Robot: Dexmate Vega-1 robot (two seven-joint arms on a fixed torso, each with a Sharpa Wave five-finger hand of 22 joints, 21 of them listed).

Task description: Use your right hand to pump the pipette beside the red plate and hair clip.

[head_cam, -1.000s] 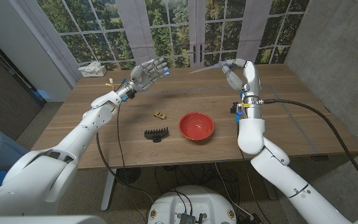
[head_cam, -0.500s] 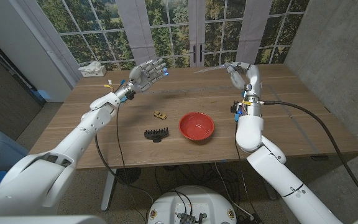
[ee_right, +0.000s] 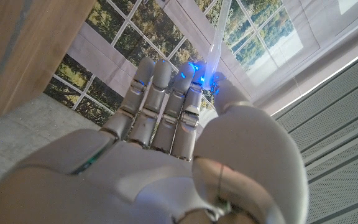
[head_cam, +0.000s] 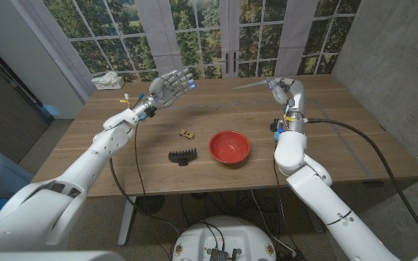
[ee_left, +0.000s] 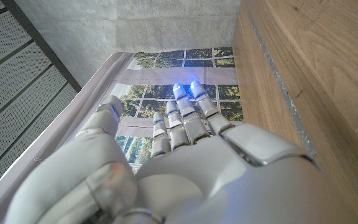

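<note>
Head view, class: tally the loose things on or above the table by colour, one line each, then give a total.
Red: 1, the red plate
Black: 1, the hair clip
Tan: 1, a small object
Clear: 1, the pipette, held up by the right hand
White: 1, a crumpled cloth
Total: 5

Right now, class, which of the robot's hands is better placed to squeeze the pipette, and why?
The right hand: it already holds the pipette raised above the table's far side. The left hand hangs in the air, fingers apart, holding nothing.
</note>
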